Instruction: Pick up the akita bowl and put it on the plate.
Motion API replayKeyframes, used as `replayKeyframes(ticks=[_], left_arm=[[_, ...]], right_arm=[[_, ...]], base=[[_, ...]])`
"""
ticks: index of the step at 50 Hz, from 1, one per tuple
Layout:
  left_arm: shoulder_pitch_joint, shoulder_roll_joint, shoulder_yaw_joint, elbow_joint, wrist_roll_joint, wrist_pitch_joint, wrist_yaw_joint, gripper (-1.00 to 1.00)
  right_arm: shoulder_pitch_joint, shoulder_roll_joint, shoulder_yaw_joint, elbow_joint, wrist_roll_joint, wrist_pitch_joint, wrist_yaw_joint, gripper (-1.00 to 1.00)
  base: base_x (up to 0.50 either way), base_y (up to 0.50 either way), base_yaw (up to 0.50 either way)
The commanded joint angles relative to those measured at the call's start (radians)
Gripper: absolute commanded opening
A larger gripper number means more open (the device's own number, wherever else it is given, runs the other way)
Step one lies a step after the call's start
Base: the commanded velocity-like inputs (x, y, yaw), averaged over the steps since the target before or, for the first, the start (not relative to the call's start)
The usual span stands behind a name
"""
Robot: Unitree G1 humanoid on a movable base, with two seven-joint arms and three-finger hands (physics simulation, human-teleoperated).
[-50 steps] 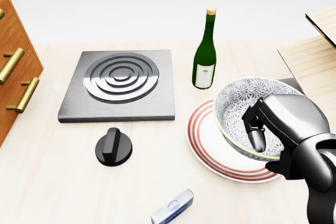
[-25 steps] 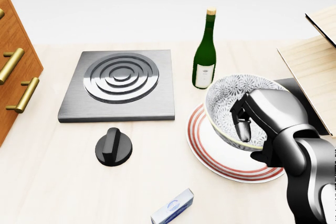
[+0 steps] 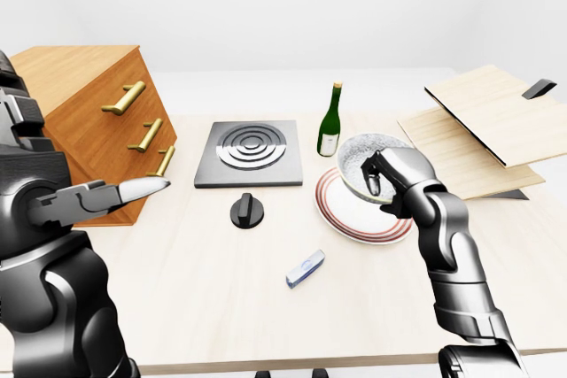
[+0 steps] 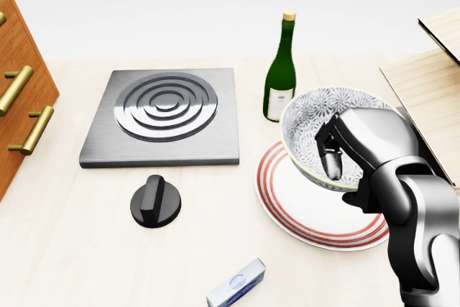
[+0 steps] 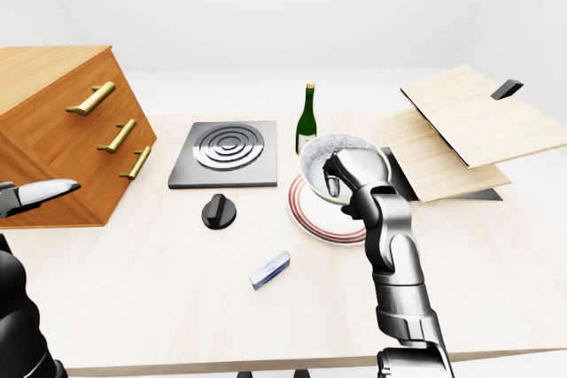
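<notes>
**A:** Left-eye view first. Where are the hands?

**B:** The left robot hand [image 3: 102, 196] hangs at the left edge by the cabinet [image 3: 89, 112], fingers stretched out, holding nothing. The right robot hand [image 3: 396, 179] is right of centre, fingers closed over the rim of the bowl [image 3: 354, 164].

**A:** And the bowl itself?

**B:** It is tilted, with its patterned inside turned towards the left of the frame, over the upper right part of the plate [image 3: 345, 219]. I cannot tell whether it touches the plate.

**A:** What else is on the tabletop [image 3: 213, 307]?

**B:** A bottle [image 3: 330, 123] stands upright just above the plate. A burner [image 3: 248, 153] lies left of the bottle, with a black knob [image 3: 246, 211] below it. A small blue-white box [image 3: 306, 268] lies lower centre. Two boards [image 3: 478, 126] are stacked at the upper right.

**A:** Now the head view.

**B:** The grip is clearer here. One finger [image 4: 332, 162] hooks inside the bowl and the rest of the hand wraps the outer wall. The bowl covers the plate's upper right, and its red-ringed rim shows at the left and bottom. The bottle stands close to the bowl's upper left, but I cannot tell whether they touch. The left hand is out of frame.

**A:** And the right-eye view?

**B:** The layout is the same. The bowl is at centre in the right hand, above the plate's upper part. The left hand's pointed fingertips show at the left edge, by the cabinet's lower part.
</notes>
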Motion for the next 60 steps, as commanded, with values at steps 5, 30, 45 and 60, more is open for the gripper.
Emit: replayKeyframes(ticks=[5, 30, 45, 60], left_arm=[[0.002, -0.006, -0.006, 0.004, 0.009, 0.0, -0.006, 1.0], [0.002, -0.006, 0.002, -0.009, -0.002, 0.0, -0.006, 1.0], [0.008, -0.014, -0.019, 0.003, 0.018, 0.0, -0.009, 1.0], [0.015, -0.025, -0.028, -0.003, 0.034, 0.0, -0.017, 1.0]], right_arm=[[-0.004, 0.0, -0.004, 0.002, -0.032, 0.001, -0.02, -1.0], [-0.136, -0.016, 0.015, 0.252, -0.047, -0.001, -0.152, -1.0], [-0.316, -0.047, 0.067, 0.643, -0.068, -0.037, -0.405, -1.0], [-0.307, -0.056, 0.08, 0.707, -0.069, -0.048, -0.493, -1.0]], base=[[0.0, 0.0, 0.0], [0.0, 0.0, 0.0], [0.0, 0.0, 0.0], [0.0, 0.0, 0.0]])
